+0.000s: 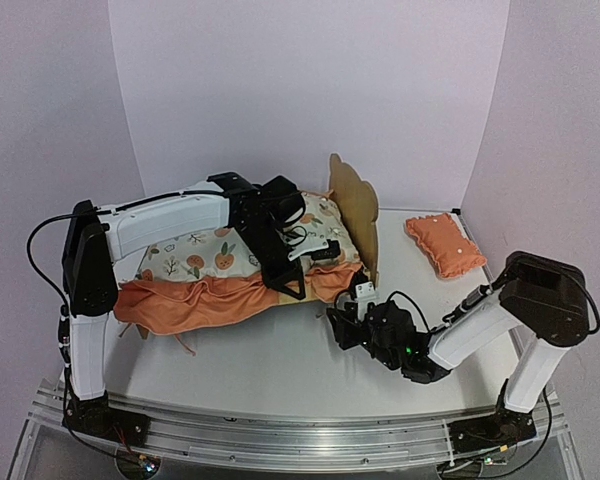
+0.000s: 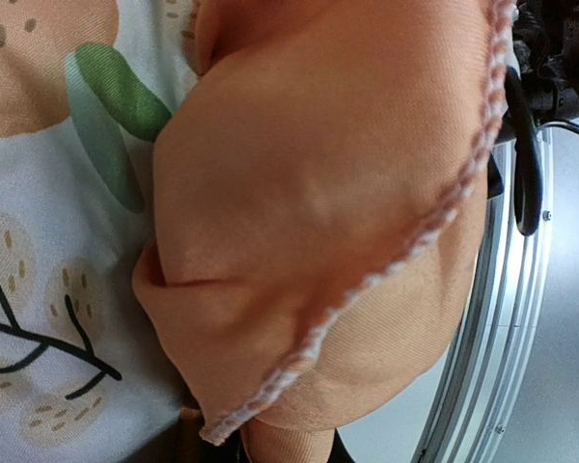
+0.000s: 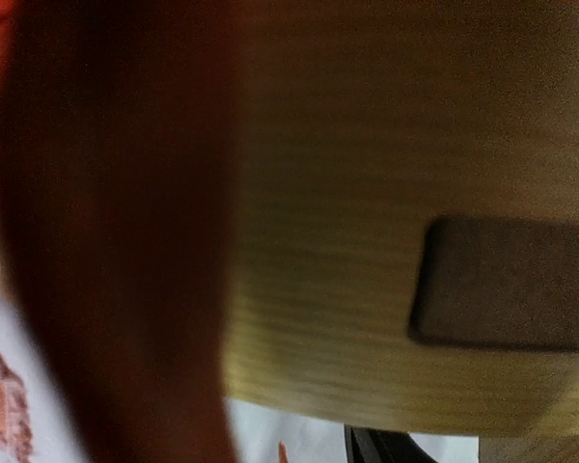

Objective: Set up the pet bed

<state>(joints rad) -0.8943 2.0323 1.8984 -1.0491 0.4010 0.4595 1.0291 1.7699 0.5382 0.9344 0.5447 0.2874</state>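
The pet bed (image 1: 352, 200) stands at mid-table, its scalloped plywood headboard upright at the right end. An orange-print mattress pad (image 1: 195, 250) lies over it, with the orange ruffle (image 1: 220, 298) spilling over the front. My left gripper (image 1: 302, 262) is over the pad's right end, shut on a bunch of orange ruffle (image 2: 318, 193). My right gripper (image 1: 354, 300) is low at the bed's front right corner. Its view is filled by blurred plywood (image 3: 347, 241) with a dark slot (image 3: 507, 285), and its fingers are hidden. A small orange pillow (image 1: 443, 243) lies at the right.
A metal rail (image 1: 280, 435) runs along the table's near edge and shows in the left wrist view as the rail (image 2: 507, 318). White walls close in the back and sides. The right arm's body (image 1: 480, 330) lies low across the front right.
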